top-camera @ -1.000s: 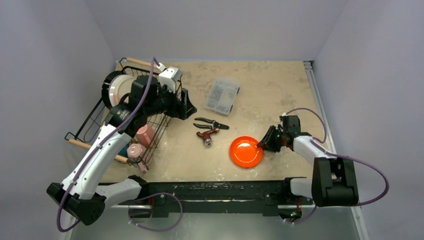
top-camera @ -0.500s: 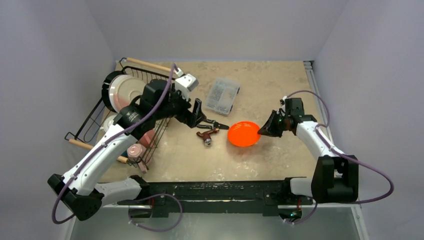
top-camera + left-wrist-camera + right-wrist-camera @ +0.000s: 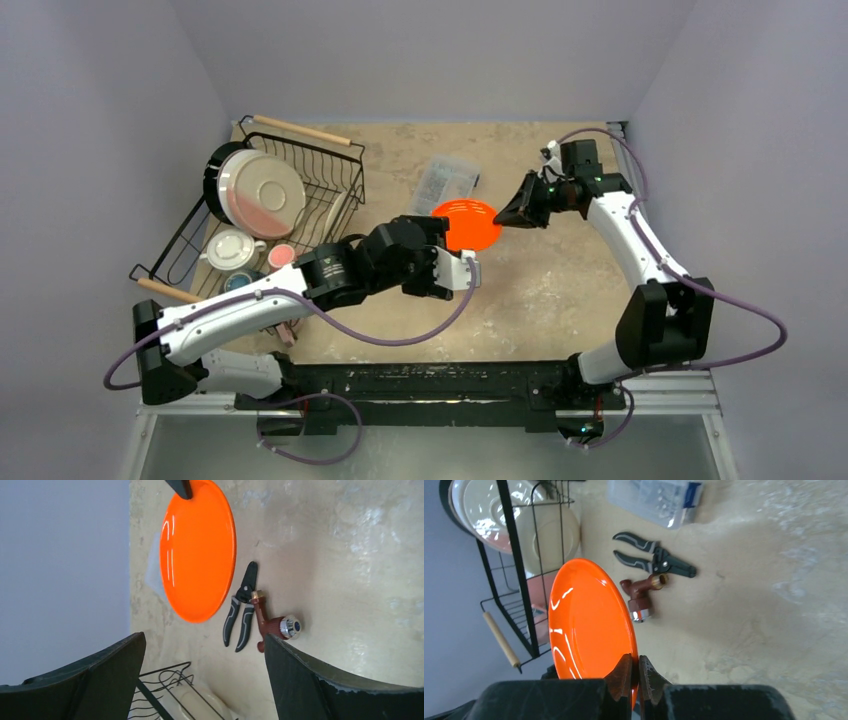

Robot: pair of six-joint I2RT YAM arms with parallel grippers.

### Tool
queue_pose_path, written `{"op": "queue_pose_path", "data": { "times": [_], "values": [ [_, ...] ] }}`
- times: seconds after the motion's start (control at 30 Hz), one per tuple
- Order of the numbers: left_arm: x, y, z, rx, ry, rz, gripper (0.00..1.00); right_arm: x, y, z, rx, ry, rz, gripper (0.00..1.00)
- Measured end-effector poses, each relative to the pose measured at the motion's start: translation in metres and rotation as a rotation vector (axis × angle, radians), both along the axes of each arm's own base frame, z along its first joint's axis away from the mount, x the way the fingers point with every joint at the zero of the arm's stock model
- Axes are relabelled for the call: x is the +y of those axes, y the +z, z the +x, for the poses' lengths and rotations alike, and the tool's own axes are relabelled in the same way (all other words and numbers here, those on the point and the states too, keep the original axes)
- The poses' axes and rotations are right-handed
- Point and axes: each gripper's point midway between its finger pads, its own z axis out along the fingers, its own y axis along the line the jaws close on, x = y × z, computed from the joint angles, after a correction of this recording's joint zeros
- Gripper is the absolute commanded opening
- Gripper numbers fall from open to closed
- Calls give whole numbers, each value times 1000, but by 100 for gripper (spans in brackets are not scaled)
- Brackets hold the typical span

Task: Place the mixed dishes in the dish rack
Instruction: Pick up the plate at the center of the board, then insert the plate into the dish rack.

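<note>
Your dish rack [image 3: 303,131] sits at the table's far left corner with crockery inside. Your left gripper [image 3: 202,637] hangs wide and empty mid-table, near the pliers [image 3: 241,607]. The orange plate [image 3: 468,222] is aloft on edge, its rim pinched by your right gripper [image 3: 515,213]. The plate part-hides the clear box [image 3: 455,172], whose blue label is too small to read. Bare table lies to the right.

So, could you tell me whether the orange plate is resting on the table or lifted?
Lifted: the right gripper pinches the rim of the orange plate, holding it tilted above the table.
</note>
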Motion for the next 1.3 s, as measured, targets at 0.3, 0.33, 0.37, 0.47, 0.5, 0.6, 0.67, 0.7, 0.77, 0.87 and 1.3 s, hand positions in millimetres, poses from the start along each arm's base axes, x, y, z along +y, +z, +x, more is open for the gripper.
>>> {"op": "queue_pose_path", "data": {
  "times": [0.3, 0.33, 0.37, 0.47, 0.5, 0.6, 0.67, 0.7, 0.77, 0.87, 1.3],
  "values": [
    [-5, -18, 17, -153, -60, 215, 80, 51, 18, -21, 77, 134, 133, 0],
    [-5, -20, 18, -163, -64, 231, 79, 53, 18, -22, 83, 137, 139, 0],
    [-6, -22, 19, -164, -63, 241, 78, 53, 19, -23, 87, 138, 143, 0],
    [-7, -35, 26, -173, -50, 297, 69, 55, 21, -26, 95, 148, 158, 0],
    [-8, -39, 29, -178, -42, 318, 66, 55, 22, -26, 97, 151, 160, 0],
    [-10, -50, 39, -196, -12, 363, 54, 55, 23, -28, 101, 158, 167, 0],
    [-10, -52, 44, -212, 8, 380, 38, 56, 25, -30, 103, 166, 172, 0],
    [-10, -52, 46, -217, 18, 383, 23, 56, 26, -30, 101, 168, 171, 0],
    [-9, -50, 48, -227, 40, 388, 8, 55, 28, -30, 96, 175, 166, 0],
    [-9, -42, 50, -239, 60, 389, 0, 55, 34, -29, 86, 184, 165, 2],
    [-4, -35, 31, -53, 52, 314, 0, 46, 67, 0, -100, 198, 50, 74]
  ]
}}
